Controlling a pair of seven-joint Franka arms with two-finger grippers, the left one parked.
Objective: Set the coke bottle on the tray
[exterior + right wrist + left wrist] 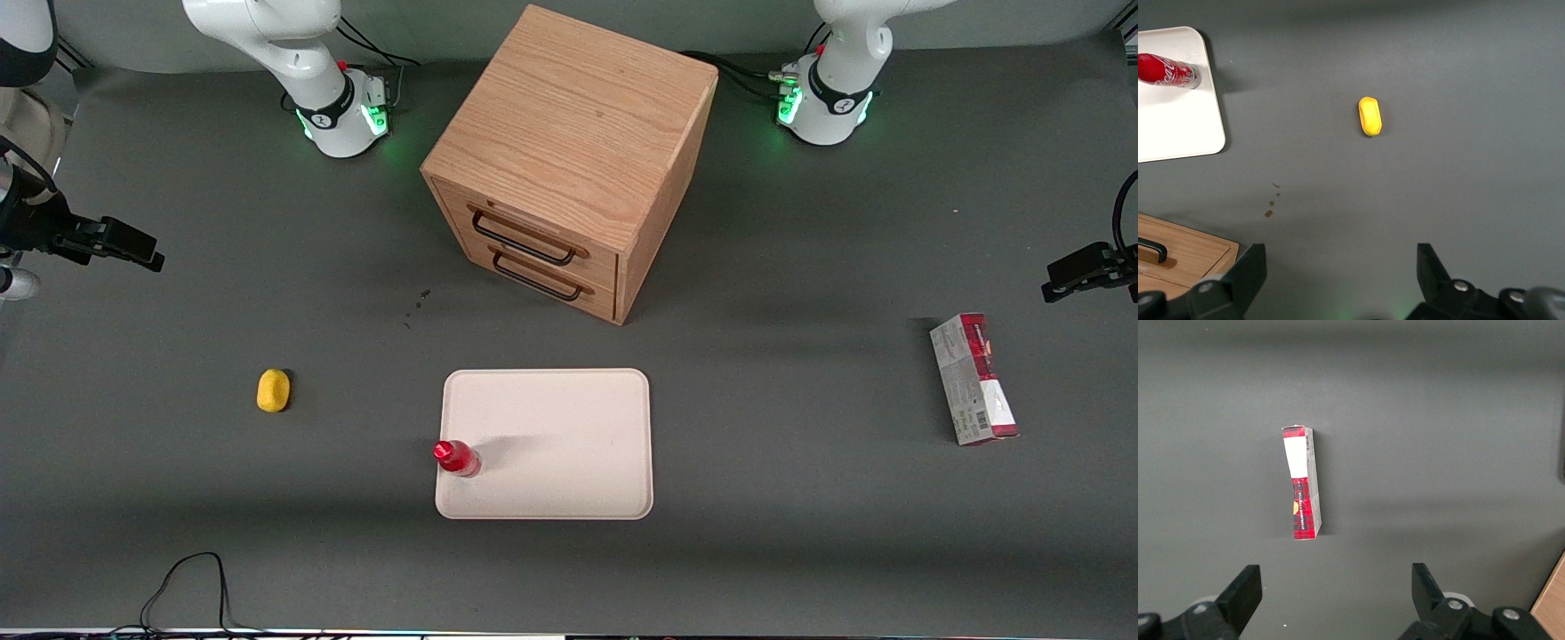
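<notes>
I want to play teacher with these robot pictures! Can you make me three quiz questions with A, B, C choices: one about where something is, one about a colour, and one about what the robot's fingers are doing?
1. Where does the coke bottle stand?
A. On the tray, by its edge
B. On top of the wooden drawer cabinet
C. Beside the carton

2. What colour is the small lump on the table?
A. Blue
B. Yellow
C. Green

3. What is the gripper doing?
A. Squeezing the bottle
B. Holding the lump
C. Open and holding nothing, up above the table near the lump

Answers: 1 A, the front view shows the red bottle upright on the tray's rim side. 2 B, it looks bright yellow in both views. 3 C, the fingers stand wide apart with only bare table between them.
</notes>
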